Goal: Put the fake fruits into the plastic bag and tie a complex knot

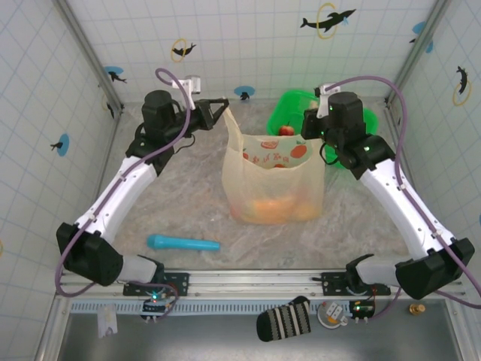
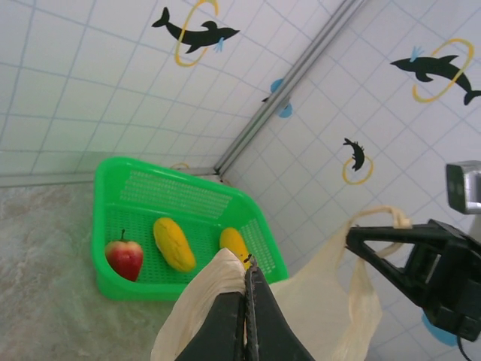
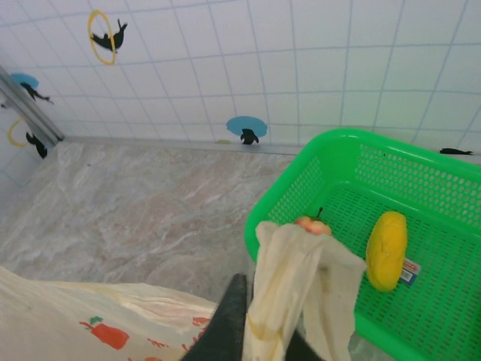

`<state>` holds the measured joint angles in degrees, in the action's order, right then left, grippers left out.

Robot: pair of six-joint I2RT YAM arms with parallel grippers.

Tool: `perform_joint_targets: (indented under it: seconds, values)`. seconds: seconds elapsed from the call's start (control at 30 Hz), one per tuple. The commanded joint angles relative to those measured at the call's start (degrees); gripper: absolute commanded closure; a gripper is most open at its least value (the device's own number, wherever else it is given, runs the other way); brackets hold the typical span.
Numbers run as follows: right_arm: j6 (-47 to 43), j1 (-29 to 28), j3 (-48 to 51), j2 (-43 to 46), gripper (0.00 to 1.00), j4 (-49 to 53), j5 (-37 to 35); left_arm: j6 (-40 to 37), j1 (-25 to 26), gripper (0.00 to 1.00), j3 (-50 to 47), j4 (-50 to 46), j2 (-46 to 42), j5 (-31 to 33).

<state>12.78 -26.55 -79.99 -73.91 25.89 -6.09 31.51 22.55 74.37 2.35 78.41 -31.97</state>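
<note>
Near the table's near edge, left of centre, lies a blue cylindrical plastic tube, not needed. Mid-table stands the thin translucent cream-yellow plastic bag w/ orange round fake fruits showing through its bottom. The left gripper is pinched tight on one handle, and the right gripper is clamped on the other. At the far right corner a green perforated plastic basket holds a glossy red apple & two yellow oblong fruits. Prob. step: spreading the mouth. Lift evenly, keep handles apart & taut, don't tip the bag. Loading looks unfinished, so no knot yet.
</note>
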Motion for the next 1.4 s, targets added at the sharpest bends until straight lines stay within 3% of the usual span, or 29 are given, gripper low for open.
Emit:
perform_joint_targets:
  seconds: [0.0,0.1,0.17,0.37,0.57,0.77,1.0,1.23,1.3,1.37]
  values:
    - [-2.1,0.1,-4.8,-0.4,0.78,1.8,2.5,-1.0,-0.1,1.00,-0.2,2.9,-2.9,-2.3]
    - [-5.9,-2.3,-5.8,0.7,0.48,3.0,0.4,-2.5,-0.1,1.00,-0.1,1.1,-3.7,-2.5]
    - [-8.4,-5.2,-5.7,2.5,0.38,2.3,-1.3,-1.8,-0.1,1.00,-1.5,2.4,-4.4,-3.6]
    - [-12.7,-13.7,-10.0,2.9,0.26,1.1,-2.0,0.9,-0.1,1.00,-2.0,5.7,-4.5,-6.2]
    - [-13.3,-18.4,-17.2,-5.1,0.28,3.7,7.4,1.8,-0.1,1.00,-2.5,6.8,-4.2,-6.1]
    - [-11.6,-19.2,-18.7,-12.2,0.34,1.8,12.6,3.2,-0.1,1.00,-3.2,8.3,-4.2,-6.5]
    - [-12.1,-19.1,-23.9,-18.8,0.48,2.5,11.7,3.5,-0.1,1.00,-4.1,8.3,-4.8,-6.9]
    - [-12.4,-18.1,-28.4,-21.7,0.82,2.9,14.4,3.1,-0.1,1.00,-5.1,7.7,-5.4,-6.2]
    - [-12.6,-17.7,-29.6,-22.2,1.00,3.6,14.7,3.1,0.0,0.80,-5.1,7.7,-5.4,-6.2]
    - [-12.5,-17.1,-30.1,-22.1,1.00,4.3,15.5,3.1,-0.1,0.60,-5.1,7.7,-5.9,-6.3]
